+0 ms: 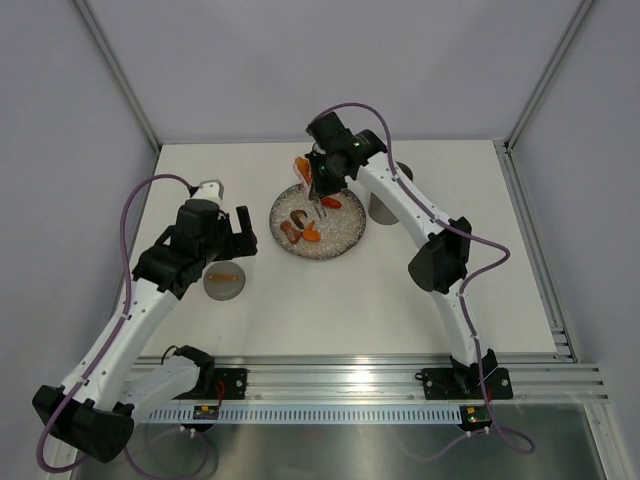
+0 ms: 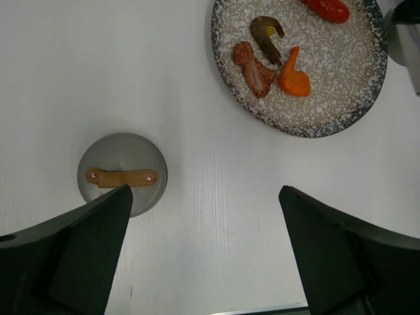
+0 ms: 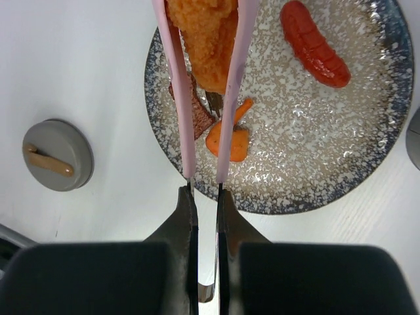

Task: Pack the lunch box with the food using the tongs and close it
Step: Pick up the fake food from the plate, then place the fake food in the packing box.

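Right gripper (image 3: 203, 197) clenches the pink tongs (image 3: 176, 98), whose long axis runs straight out from it over the speckled plate (image 3: 328, 151), tips pinching an orange fried piece (image 3: 203, 39). Left gripper (image 2: 205, 193) hangs released.

The plate (image 3: 315, 144) is looking like glazed speckled ceramic, catching a bit of shine. The tongs (image 3: 232, 105) are coming across as smooth pale-pink plastic, and the orange breaded piece (image 3: 203, 39) is showing a rough crumbly crust. The red sausage (image 3: 315, 44) is looking glossy and ribbed. The grey lid (image 2: 125, 154) is reading matt, its strap (image 2: 121, 177) looking like stitched tan leather.
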### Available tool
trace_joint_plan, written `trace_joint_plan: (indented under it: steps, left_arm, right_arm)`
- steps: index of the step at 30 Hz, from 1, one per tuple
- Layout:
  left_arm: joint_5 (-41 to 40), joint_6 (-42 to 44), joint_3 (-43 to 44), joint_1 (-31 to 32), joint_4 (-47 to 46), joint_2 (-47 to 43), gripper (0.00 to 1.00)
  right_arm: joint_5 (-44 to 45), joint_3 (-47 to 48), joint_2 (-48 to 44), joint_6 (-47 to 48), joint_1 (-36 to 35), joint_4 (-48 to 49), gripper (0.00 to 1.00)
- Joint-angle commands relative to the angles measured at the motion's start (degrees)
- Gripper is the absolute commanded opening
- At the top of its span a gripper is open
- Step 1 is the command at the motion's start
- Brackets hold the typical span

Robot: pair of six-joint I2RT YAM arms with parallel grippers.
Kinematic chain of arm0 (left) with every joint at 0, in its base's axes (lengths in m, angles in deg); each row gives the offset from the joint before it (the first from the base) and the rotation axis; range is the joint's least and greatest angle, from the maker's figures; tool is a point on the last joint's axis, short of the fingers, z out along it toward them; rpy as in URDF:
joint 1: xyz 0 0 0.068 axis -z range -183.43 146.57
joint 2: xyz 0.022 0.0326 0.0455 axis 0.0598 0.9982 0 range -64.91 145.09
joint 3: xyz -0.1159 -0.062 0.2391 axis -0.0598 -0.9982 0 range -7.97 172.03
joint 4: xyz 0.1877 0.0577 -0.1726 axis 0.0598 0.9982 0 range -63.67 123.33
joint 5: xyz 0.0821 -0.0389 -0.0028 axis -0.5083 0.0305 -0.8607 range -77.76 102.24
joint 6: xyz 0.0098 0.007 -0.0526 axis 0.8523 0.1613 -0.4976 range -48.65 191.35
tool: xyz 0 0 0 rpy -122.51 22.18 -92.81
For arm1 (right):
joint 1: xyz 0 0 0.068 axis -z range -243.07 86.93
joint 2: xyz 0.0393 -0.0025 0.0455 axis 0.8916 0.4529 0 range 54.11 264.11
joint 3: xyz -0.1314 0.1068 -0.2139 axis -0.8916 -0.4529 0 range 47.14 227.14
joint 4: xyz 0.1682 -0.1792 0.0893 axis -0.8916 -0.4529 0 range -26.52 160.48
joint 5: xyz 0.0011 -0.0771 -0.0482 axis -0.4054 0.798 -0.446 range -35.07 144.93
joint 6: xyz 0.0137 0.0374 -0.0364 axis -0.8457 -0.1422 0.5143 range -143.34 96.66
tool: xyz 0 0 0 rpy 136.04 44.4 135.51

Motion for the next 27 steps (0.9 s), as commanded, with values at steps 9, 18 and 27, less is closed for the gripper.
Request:
trace_joint_plan:
  steps: [9,18,27]
  left_arm:
    - [1.7,-0.5,2.2,0.1,-3.3,0.6,0.99]
    - [1.0,-0.8,3.4,0.1,-3.3,1.1,0.99]
    - [1.3,-2.4,2.3,0.1,-4.1,1.0,0.99]
  right_arm:
    - [0.8,-13.2,-20.4,2.4,11.0,3.3,0.0]
    - [0.8,-28.9,-29.9,4.0,16.6,3.8,0.0]
    - [5.3,-31.1,-27.5,4.8,17.0,0.9,0.03]
